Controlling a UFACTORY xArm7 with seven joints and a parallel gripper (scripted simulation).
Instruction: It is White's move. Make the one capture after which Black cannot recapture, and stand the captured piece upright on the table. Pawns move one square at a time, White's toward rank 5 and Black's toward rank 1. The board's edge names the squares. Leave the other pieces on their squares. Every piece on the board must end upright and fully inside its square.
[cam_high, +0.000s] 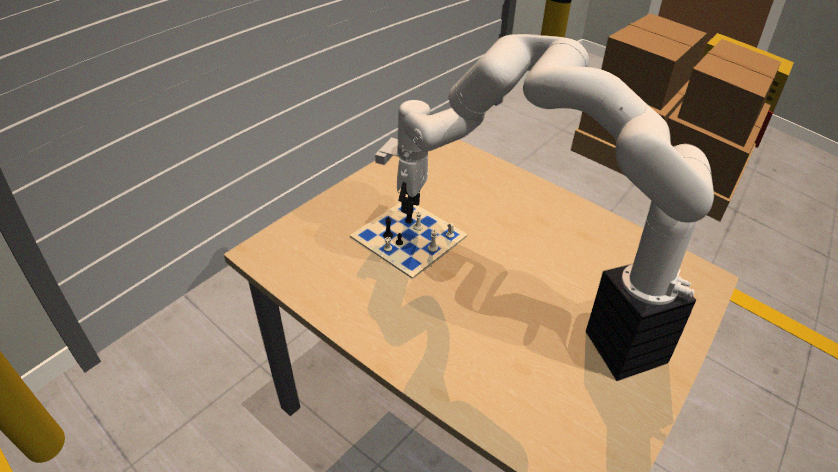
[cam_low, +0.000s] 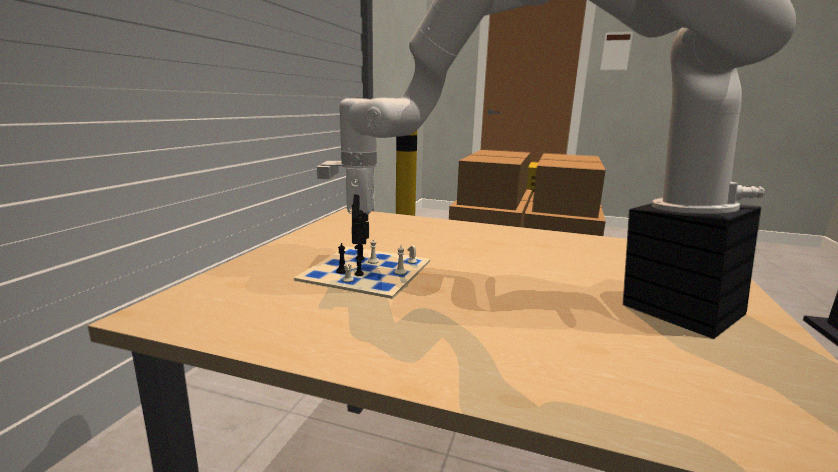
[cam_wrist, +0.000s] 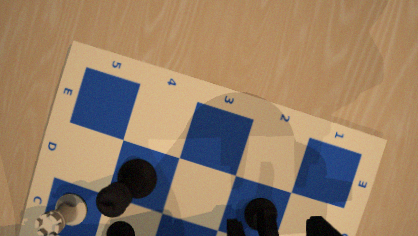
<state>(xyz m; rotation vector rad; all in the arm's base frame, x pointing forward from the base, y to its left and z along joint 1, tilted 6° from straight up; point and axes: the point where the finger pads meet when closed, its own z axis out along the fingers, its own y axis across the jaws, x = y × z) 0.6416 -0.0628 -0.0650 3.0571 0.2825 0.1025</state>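
A small blue-and-cream chessboard (cam_high: 411, 266) (cam_low: 382, 286) (cam_wrist: 105, 102) lies on the wooden table (cam_high: 527, 193) (cam_low: 527, 363). My gripper (cam_high: 408, 205) (cam_low: 358, 234) (cam_wrist: 277, 229) is open and points straight down over the board's far side. A black piece (cam_high: 408, 218) (cam_low: 359, 262) (cam_wrist: 260, 214) stands upright on D2, right under the fingers, with one fingertip on each side of its top. Another black piece (cam_high: 387, 225) (cam_low: 341, 257) (cam_wrist: 136, 176) stands near D4. A black pawn (cam_high: 399, 238) and white pieces (cam_high: 432, 240) (cam_high: 417, 221) (cam_high: 449, 229) stand upright on other squares.
The arm's black base (cam_high: 636, 328) (cam_low: 691, 263) sits on the table's right side. Cardboard boxes (cam_high: 691, 76) (cam_low: 530, 187) stand on the floor behind the table. A grey shutter wall (cam_low: 146, 146) runs along the left.
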